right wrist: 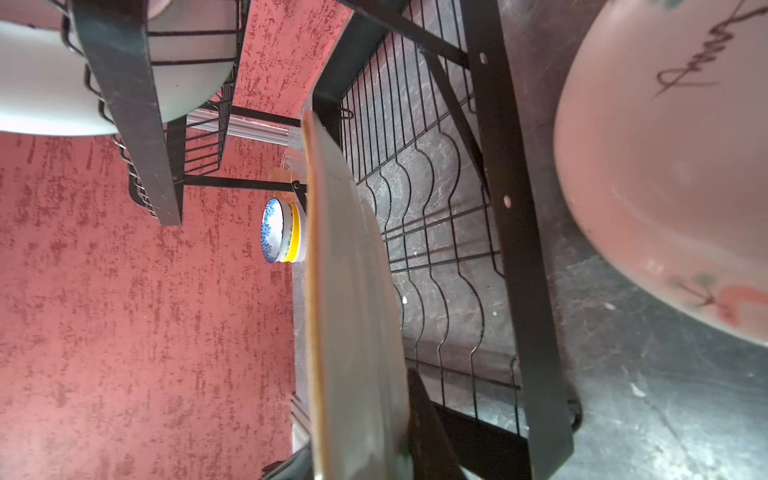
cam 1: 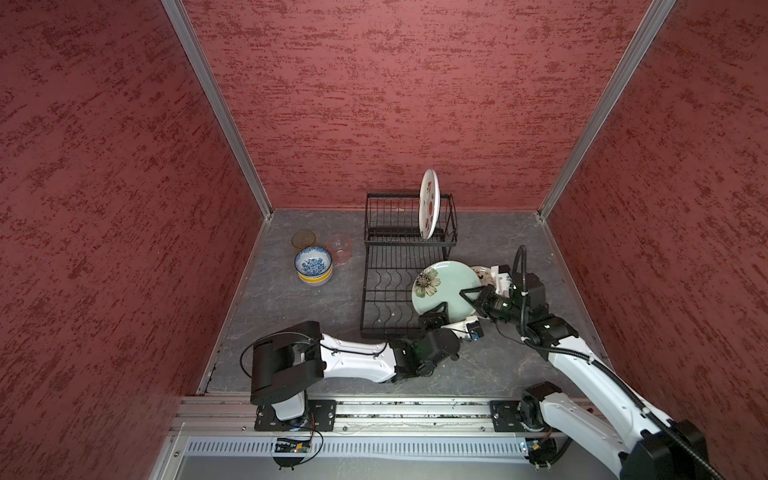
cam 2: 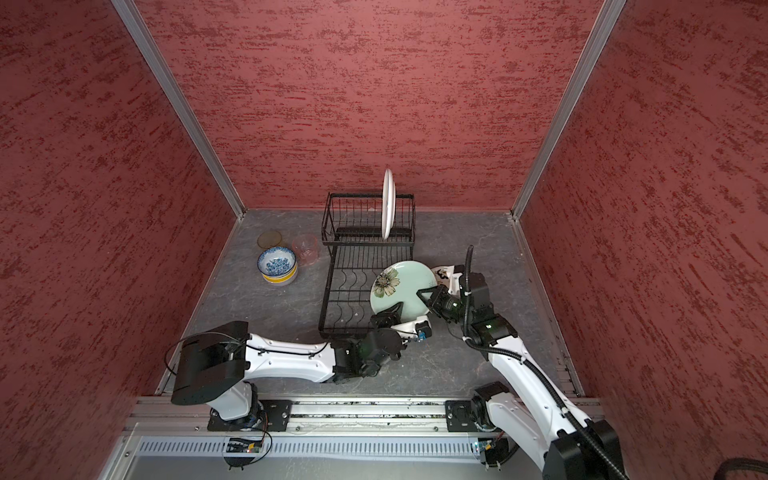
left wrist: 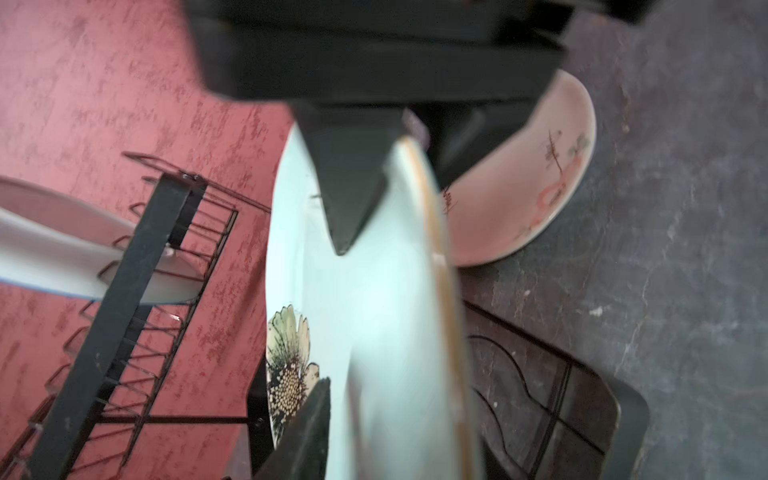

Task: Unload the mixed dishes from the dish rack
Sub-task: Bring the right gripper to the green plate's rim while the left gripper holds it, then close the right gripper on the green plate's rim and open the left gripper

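A pale green plate with a flower (cam 1: 446,286) hangs tilted over the right side of the black wire dish rack (cam 1: 365,291). My right gripper (cam 1: 467,293) is shut on its right rim. My left gripper (cam 1: 440,309) is open, its jaws loosely straddling the near rim; in the left wrist view both fingers show, one at the top and one at the bottom. A white plate with watermelon slices (cam 1: 429,203) stands upright in the raised back tier. Another patterned plate (cam 1: 482,272) lies on the table right of the rack, partly under my right arm.
Left of the rack stand stacked bowls with a blue-white one on top (cam 1: 313,266), an amber glass (cam 1: 304,239) and a pinkish glass (cam 1: 339,248). Red walls close in the grey table on three sides. The arms' base rail runs along the front.
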`<action>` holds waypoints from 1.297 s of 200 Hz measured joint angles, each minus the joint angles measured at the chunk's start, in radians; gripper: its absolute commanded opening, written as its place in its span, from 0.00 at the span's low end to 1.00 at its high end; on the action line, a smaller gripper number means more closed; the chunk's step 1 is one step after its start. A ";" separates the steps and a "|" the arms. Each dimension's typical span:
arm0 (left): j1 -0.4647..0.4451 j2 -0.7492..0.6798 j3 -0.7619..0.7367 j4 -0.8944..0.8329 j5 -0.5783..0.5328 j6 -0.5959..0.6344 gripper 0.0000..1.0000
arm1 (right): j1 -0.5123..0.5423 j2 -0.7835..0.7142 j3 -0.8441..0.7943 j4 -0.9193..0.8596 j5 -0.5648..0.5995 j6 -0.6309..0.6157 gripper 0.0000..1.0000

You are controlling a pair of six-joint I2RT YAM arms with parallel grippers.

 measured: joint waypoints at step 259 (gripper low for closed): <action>0.020 -0.209 -0.118 0.055 0.074 -0.187 1.00 | -0.070 -0.060 -0.069 0.057 0.098 0.045 0.00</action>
